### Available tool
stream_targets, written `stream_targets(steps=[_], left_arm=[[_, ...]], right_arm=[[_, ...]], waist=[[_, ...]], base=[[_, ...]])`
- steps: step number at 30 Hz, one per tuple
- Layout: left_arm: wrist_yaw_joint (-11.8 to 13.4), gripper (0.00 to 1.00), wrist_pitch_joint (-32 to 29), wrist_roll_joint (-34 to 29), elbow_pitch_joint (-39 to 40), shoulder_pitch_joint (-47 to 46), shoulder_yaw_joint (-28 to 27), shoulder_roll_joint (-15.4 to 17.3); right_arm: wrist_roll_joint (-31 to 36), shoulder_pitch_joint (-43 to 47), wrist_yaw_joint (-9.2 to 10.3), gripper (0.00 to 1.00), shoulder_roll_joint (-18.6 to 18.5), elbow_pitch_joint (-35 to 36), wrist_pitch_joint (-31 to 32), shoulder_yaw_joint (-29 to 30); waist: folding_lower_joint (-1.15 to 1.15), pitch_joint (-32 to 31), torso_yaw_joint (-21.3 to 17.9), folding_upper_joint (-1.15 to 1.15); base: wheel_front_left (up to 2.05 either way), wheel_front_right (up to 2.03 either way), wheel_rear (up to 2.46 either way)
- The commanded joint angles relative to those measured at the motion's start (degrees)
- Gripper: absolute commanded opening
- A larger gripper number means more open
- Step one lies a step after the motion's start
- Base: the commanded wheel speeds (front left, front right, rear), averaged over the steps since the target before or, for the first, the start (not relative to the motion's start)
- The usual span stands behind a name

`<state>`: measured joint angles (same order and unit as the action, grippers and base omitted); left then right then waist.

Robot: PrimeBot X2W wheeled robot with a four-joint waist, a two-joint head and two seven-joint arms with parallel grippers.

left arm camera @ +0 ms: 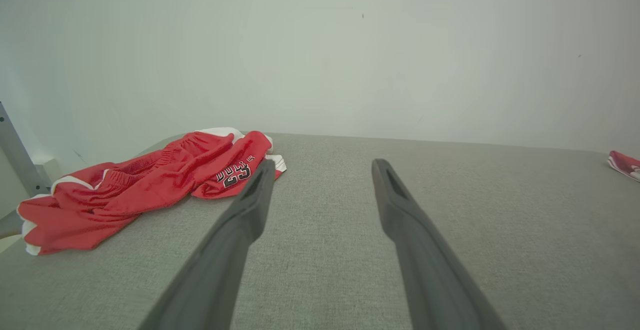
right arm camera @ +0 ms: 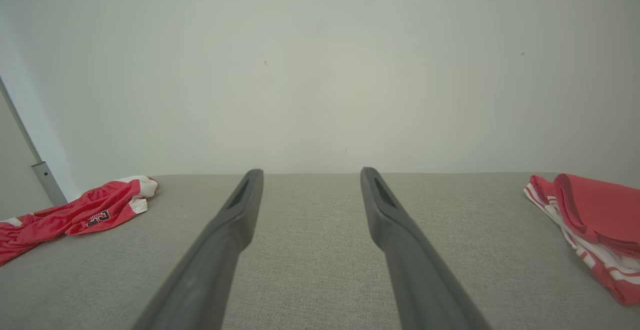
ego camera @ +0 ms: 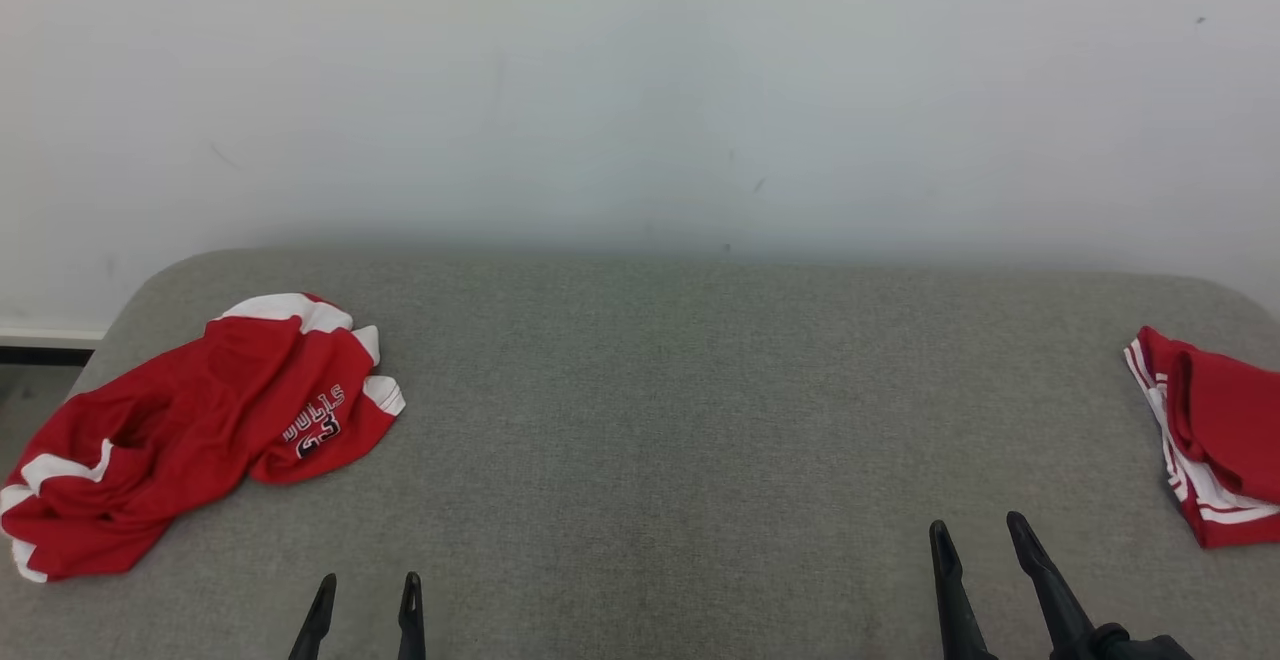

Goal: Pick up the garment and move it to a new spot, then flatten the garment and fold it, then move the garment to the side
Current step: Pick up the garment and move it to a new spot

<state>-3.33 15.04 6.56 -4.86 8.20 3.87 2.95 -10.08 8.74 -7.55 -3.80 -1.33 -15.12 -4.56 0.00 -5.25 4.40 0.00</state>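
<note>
Red with white trim, the garment [ego camera: 200,420] lies crumpled at about 9 o'clock on the grey fabric surface [ego camera: 660,420]. Its printed lettering and the number 23 face up near the bundle's 4 o'clock side. Its 8 o'clock end reaches the left edge of the surface, and I cannot tell whether any cloth hangs over. White cuffs poke out at its 12 and 3 o'clock sides, just inside the rounded far corner.

From the head view, my left pincer [ego camera: 370,580] sits at 7 o'clock. It is released, with both fingers spread over bare fabric, well apart from the garment and touching nothing. My right pincer [ego camera: 977,523] sits at 5 o'clock, likewise released and holding nothing.

A second, folded red garment [ego camera: 1215,430] with white stripes rests at 3 o'clock, near the right edge of the surface and cut off by the picture's border. A broad stretch of grey fabric runs between the two bundles, from 12 down to 6 o'clock. The far edge of the surface meets a pale wall [ego camera: 640,90].
</note>
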Motion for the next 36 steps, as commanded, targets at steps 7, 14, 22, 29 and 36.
stream_targets(steps=[7, 14, 22, 29, 36], left_arm=[[0.6, 1.00, 0.1, 0.5, 0.6, -0.2, -0.2, -0.1], [0.9, 1.00, 0.1, 0.6, 1.6, -0.3, -0.6, -0.1], [0.6, 1.00, 0.1, 0.9, 2.1, -1.0, -0.2, -0.1], [1.1, 1.00, 0.1, 1.9, 2.6, -0.3, -0.9, -0.1], [1.2, 1.00, 0.1, 2.5, 3.0, 0.0, -1.2, -0.1]], right_arm=[[-0.6, 0.1, 0.15, 1.00, 0.5, 0.0, 0.0, -0.3], [-0.7, -0.7, 0.15, 1.00, 0.6, 0.2, 0.0, -0.9], [-0.6, -1.4, 0.15, 1.00, 0.8, 0.0, 0.0, -1.3], [-0.5, -1.8, 0.15, 1.00, 0.8, -0.3, 0.0, -1.8], [-0.5, -1.8, 0.15, 1.00, 0.7, -0.4, 0.0, -2.0]], waist=[[0.00, 0.5, 6.0, 0.00], [0.00, 1.2, 10.9, 0.00], [0.00, 1.6, 16.2, 0.00], [0.00, 1.6, 18.5, 0.00], [0.00, 2.2, 18.6, 0.00]], base=[[0.00, 0.00, 0.00], [0.00, 0.00, 0.00], [0.00, 0.00, 0.00], [0.00, 0.00, 0.00], [0.00, 0.00, 0.00]])
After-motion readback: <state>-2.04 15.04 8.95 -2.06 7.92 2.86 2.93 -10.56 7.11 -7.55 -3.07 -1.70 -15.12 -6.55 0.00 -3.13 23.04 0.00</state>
